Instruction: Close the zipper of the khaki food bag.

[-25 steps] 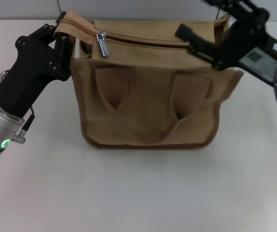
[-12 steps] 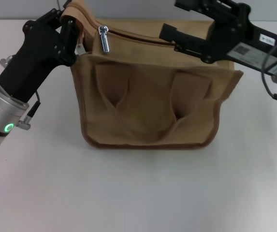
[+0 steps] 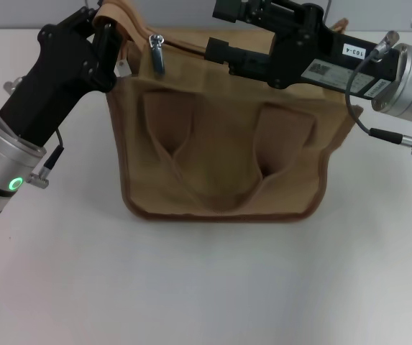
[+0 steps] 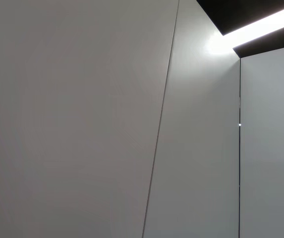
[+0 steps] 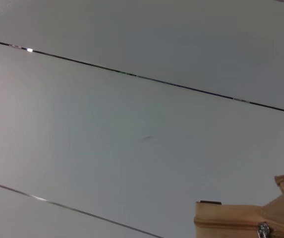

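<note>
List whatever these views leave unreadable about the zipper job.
- Head view: the zipper line right of the pull tab is covered by the right gripper, so how far it is closed is unknown.
- Head view: the left gripper sits at the khaki food bag's corner; its grip there is unclear.
- Left wrist view: only wall panels.

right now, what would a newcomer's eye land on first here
The big khaki food bag fills the middle of the white table, its handles hanging down the near face. The left gripper clamps the bag's top left corner, with the silver zipper pull just beside it. The right gripper reaches across the bag's top toward that pull, fingers open.
</note>
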